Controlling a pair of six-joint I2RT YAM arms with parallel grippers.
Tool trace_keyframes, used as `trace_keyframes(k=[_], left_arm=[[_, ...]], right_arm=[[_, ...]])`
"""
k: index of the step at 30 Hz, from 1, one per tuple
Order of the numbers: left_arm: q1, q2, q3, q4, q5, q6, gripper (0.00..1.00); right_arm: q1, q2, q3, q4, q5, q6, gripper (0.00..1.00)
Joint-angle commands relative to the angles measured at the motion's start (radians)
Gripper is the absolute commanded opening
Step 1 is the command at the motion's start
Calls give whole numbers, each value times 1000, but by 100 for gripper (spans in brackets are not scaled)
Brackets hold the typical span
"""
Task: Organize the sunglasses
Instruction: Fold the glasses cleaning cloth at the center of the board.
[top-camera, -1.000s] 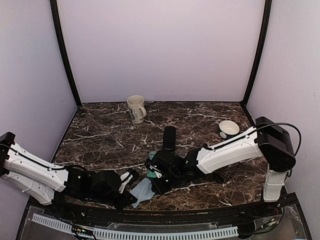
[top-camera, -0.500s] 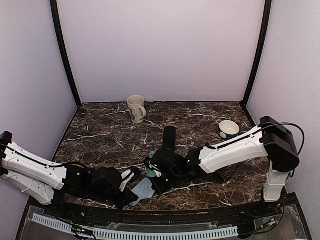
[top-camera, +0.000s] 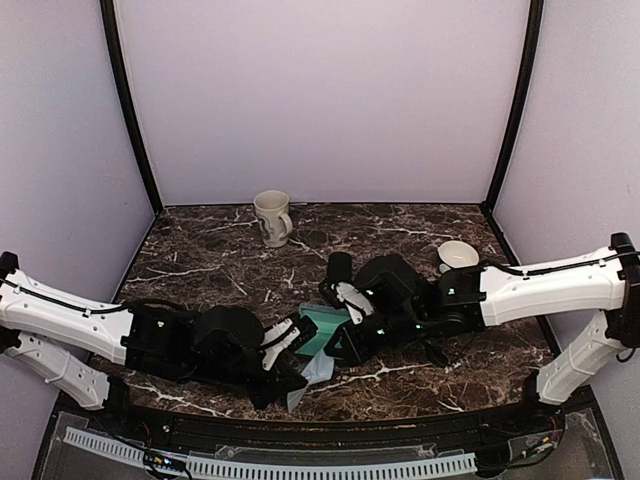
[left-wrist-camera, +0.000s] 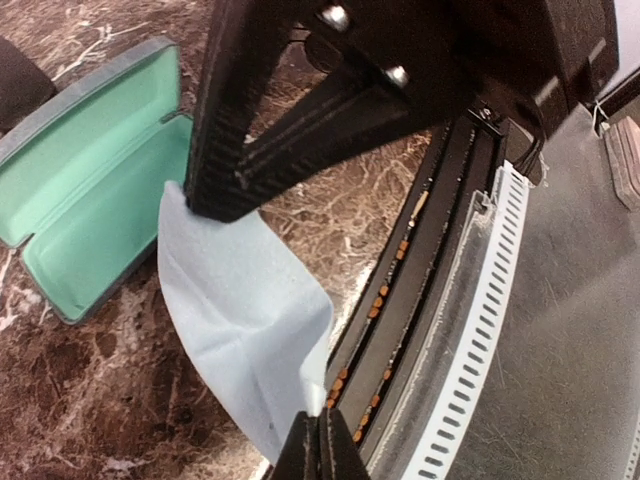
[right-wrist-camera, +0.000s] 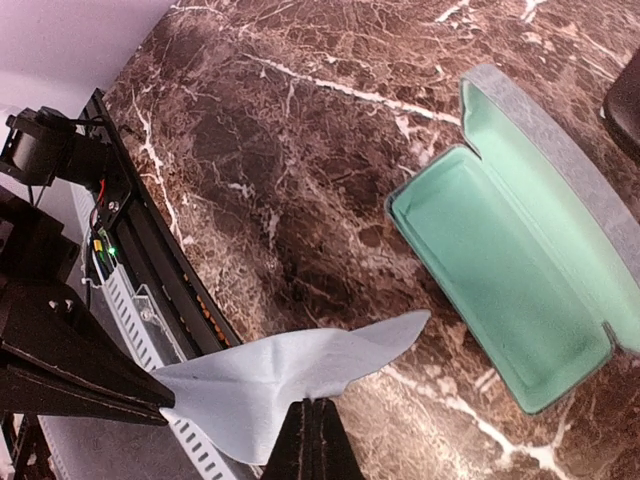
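Note:
A light blue cloth (top-camera: 312, 372) hangs stretched between both grippers, above the marble near the front edge. My left gripper (left-wrist-camera: 322, 418) is shut on one corner of the cloth (left-wrist-camera: 240, 310). My right gripper (right-wrist-camera: 318, 408) is shut on the opposite edge of the cloth (right-wrist-camera: 290, 375). Just behind the cloth lies the grey-blue case (top-camera: 322, 328), open, with its mint-green lining (right-wrist-camera: 510, 270) bare. In the left wrist view the open case (left-wrist-camera: 90, 200) is to the left of the cloth. The sunglasses lie to the right of the open case, partly hidden by my right arm in the top view.
A black oblong case (top-camera: 339, 275) lies behind the open case. A cream mug (top-camera: 272, 217) stands at the back and a small white bowl (top-camera: 458, 258) at the right. The table's black front rail (left-wrist-camera: 420, 270) runs right under the cloth.
The right gripper has closed on the cloth and both arms have lifted it off the table. The right arm swung up and to the right, baring the open case's lining.

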Motion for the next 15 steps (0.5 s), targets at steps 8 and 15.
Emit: trace_keyframes(k=[8,15], left_arm=[[-74,104,13,56,22,-55,0],[-70,79,-71,95,-39,-124,0]], right_arm=[[48,-177,-112,-108,34,121,0],[51,-80,-79,-69,53,126,0]])
